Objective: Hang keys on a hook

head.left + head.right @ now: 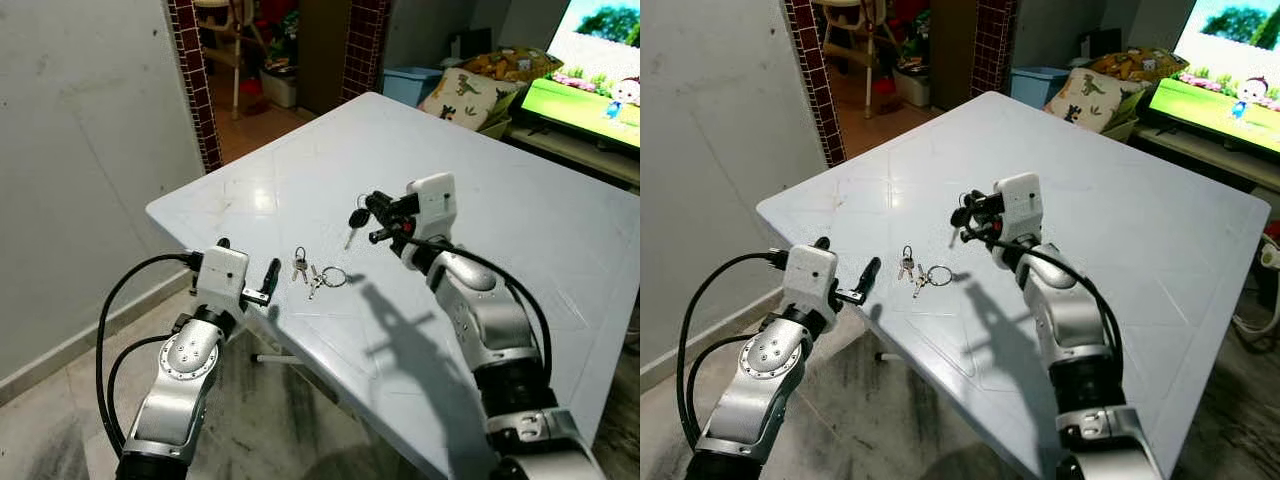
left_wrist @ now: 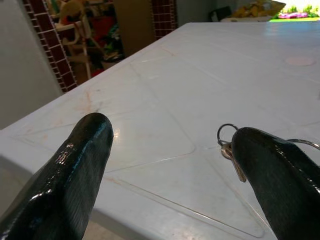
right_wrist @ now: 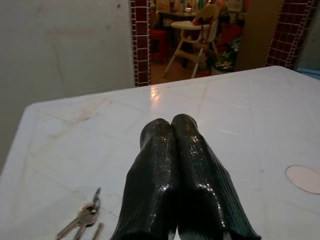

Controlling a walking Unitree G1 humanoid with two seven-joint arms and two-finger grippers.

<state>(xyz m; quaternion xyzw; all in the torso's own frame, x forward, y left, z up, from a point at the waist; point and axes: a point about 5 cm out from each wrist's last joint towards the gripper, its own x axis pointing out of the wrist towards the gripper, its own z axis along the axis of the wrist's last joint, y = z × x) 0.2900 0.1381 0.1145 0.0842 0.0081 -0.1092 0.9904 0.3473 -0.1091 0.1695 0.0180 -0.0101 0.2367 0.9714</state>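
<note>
A bunch of small keys on a ring (image 1: 316, 273) lies on the white table (image 1: 520, 210), near its front left edge. My right gripper (image 1: 372, 218) hovers just beyond the bunch. Its fingers (image 3: 175, 165) are pressed together, and a black-headed key (image 1: 356, 220) hangs from their tips. My left gripper (image 1: 250, 265) is open at the table's near edge, a short way left of the bunch. In the left wrist view the key ring (image 2: 227, 140) shows beside one spread finger (image 2: 270, 175).
A grey wall (image 1: 80, 150) stands to the left, with brick pillars (image 1: 195, 80) framing a doorway to a room with a high chair (image 3: 192, 40). Behind the table are a blue bin (image 1: 410, 80), cushions (image 1: 465, 95) and a lit TV screen (image 1: 590, 70).
</note>
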